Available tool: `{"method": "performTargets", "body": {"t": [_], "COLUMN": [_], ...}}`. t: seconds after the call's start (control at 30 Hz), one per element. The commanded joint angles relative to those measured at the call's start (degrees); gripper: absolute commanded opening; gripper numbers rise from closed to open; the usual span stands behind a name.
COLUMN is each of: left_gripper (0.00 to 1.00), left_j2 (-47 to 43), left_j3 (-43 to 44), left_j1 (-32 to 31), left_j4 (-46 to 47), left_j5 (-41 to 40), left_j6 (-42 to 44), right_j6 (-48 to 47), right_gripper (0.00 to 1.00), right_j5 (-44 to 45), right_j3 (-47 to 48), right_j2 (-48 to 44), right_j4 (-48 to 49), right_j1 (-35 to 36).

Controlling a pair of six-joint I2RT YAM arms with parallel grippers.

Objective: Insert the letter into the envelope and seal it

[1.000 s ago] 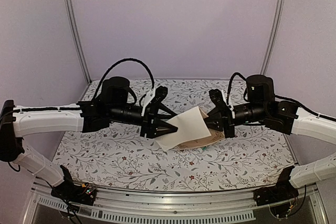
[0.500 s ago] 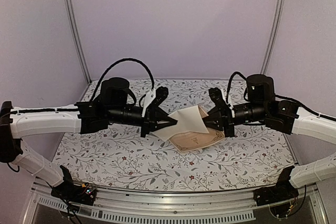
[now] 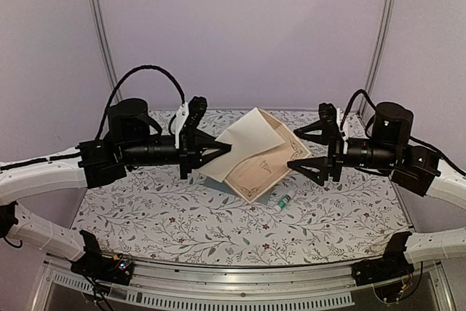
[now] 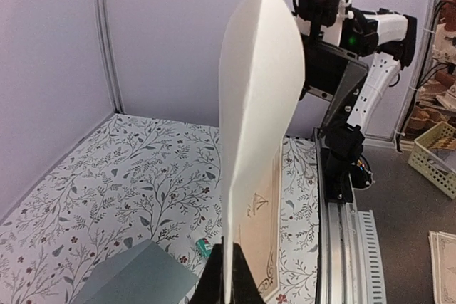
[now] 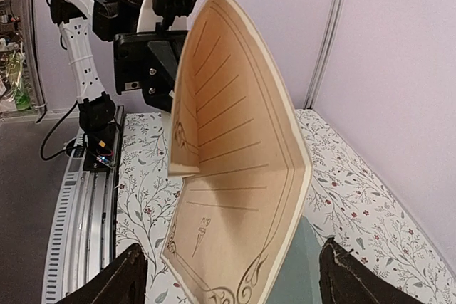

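Letter (image 3: 249, 143) aloft, edge pinched — left end effector (image 3: 227, 149)

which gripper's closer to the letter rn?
Left. The left gripper is shut on the letter at one edge, holding it up; the right gripper is open at the opposite edge, not gripping.

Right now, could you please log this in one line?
left gripper: shut on tan ornate-bordered paper letter | right gripper: open | letter: folded, aloft

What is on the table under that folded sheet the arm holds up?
The pale teal envelope lies below the letter, with a small glue stick beside it. From above, the letter hides part of the envelope.
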Motion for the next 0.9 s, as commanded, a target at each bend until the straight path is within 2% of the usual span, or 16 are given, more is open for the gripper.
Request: {"method": "performTargets", "body": {"t": [0.0, 0.27, 0.37, 0.6, 0.87], "left_gripper": [0.00, 0.00, 0.00, 0.00, 0.00], "left_j2": [-4.18, -9.21, -9.85, -8.85, -5.45], "left_j3": [-1.32, -1.25, -0.69, 0.16, 0.88], "left_j1": [-0.70, -0.73, -0.72, -0.72, -0.72], "left_j4": [2.01, 5.60, 6.32, 9.03, 11.37], "left_j5": [-7.24, -1.89, -0.58, 3.93, 6.82], "left_j6": [-4.20, -8.24, -9.88, -12.85, -14.08], "right_j6": [2.04, 4.29, 3.99, 7.51, 11.64], "right_gripper": [0.84, 0.80, 0.77, 0.59, 0.53], "right_j5": [2.53, 10.06, 7.02, 2.18, -3.94], "right_j3": [-5.26, -11.68, -12.52, -11.84, -7.58], "right_j2": [-7.32, -11.91, -11.41, -5.67, 2.70], "right_j4": [5.13, 12.65, 14.54, 23.39, 28.95], "right_j1": [0.24, 0.24, 0.24, 0.25, 1.07]}}
